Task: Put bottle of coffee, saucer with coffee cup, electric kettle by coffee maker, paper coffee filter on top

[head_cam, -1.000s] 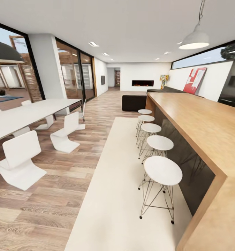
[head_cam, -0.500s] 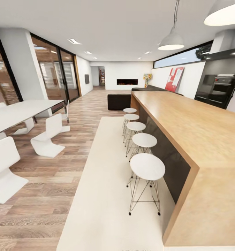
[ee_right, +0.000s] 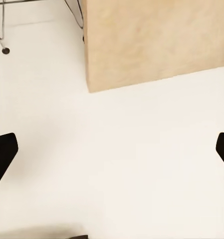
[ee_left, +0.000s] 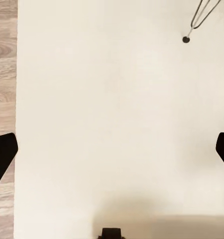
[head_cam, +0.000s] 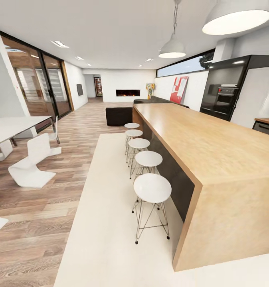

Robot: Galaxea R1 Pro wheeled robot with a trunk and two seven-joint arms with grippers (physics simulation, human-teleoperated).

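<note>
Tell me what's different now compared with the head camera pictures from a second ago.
The head view has swung to the right, so the camera turned, not the furniture. The wooden island and its row of white stools sit further left in the picture, and the black wall oven has come more fully into sight. Most of the white dining table has slid out. Nothing was grasped or released; the furniture stayed put.

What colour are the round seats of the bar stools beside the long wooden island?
White, clearest in the head view: round-seated wire-legged bar stools.
</note>
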